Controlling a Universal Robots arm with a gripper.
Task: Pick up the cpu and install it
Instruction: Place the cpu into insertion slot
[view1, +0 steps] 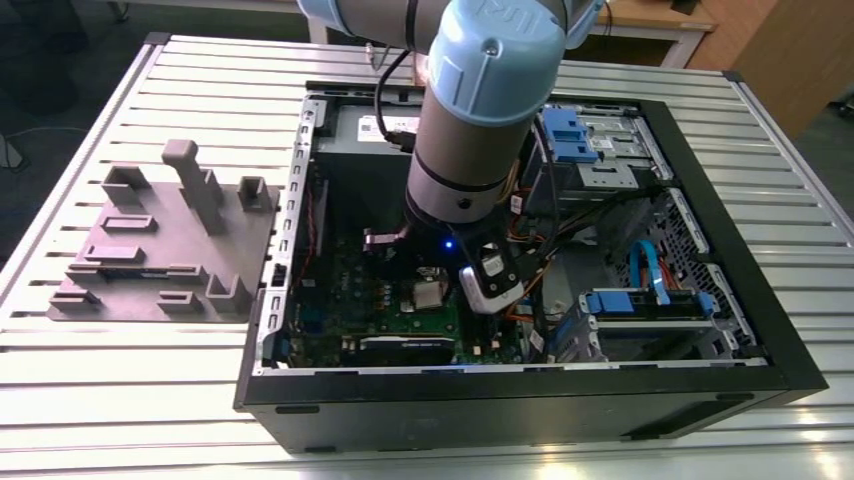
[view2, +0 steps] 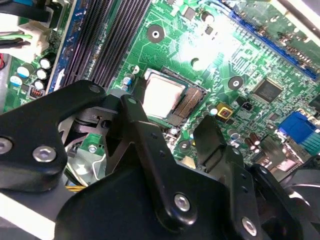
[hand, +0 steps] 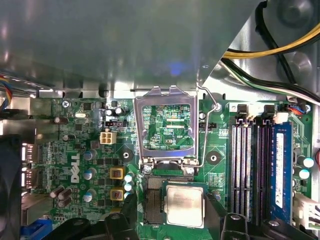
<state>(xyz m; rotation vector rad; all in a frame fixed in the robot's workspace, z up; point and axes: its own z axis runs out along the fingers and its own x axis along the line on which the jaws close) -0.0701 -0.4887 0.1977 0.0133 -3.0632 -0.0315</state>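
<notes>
The cpu (hand: 184, 205), a small square chip with a silvery top, lies flat on the motherboard socket. It sits shifted to one side, so a dark strip of socket contacts (hand: 152, 200) stays bare beside it. The cpu (view2: 161, 95) and that bare strip (view2: 187, 102) show the same way in the second wrist view. My gripper (view2: 170, 117) hovers just above, open, with one black finger (view2: 137, 130) on each side and nothing between them. The silver load plate (hand: 164, 125) stands flipped open behind the socket. In the exterior view the cpu (view1: 427, 293) lies under the arm's wrist.
The open black computer case (view1: 747, 380) walls in the work area. Memory slots (hand: 250, 165), bundled cables (hand: 280, 60) and blue drive brackets (view1: 561, 135) crowd around the socket. A grey moulded plate (view1: 160, 250) rests on the slatted table at the exterior view's left.
</notes>
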